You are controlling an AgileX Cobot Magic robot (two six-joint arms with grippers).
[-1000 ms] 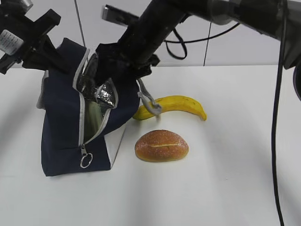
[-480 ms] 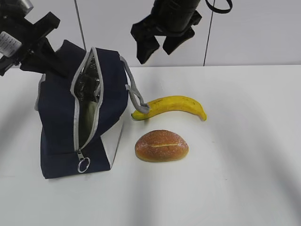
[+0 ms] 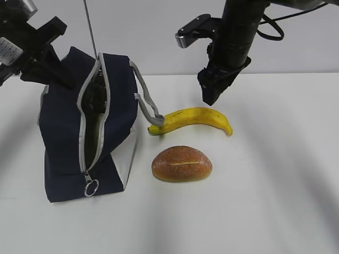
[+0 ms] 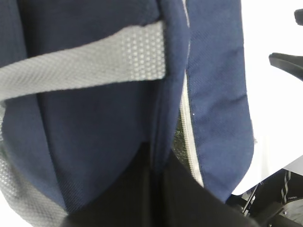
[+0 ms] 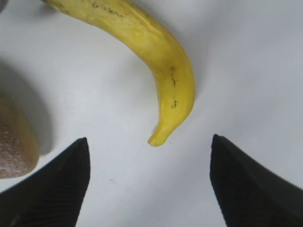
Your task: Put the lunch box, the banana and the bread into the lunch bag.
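Now that your right claw (image 3: 212,95) has left the lunch bag (image 3: 69,137), it hangs spread over the banana (image 3: 193,117) — bread (image 3: 182,163) nearby; left claw (image 3: 50,69), pressed together, pinches the bag.

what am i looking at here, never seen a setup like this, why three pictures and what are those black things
It is a two-armed robot at a white table. The wide picture comes from a camera in front; the other two come from cameras on each arm's wrist. On the table lie a banana and a bread bun, beside an unzipped navy lunch bag. The black prongs are gripper fingers. The right gripper is open above the banana's tip, holding nothing. The left gripper is shut on the lunch bag's fabric next to the opening.
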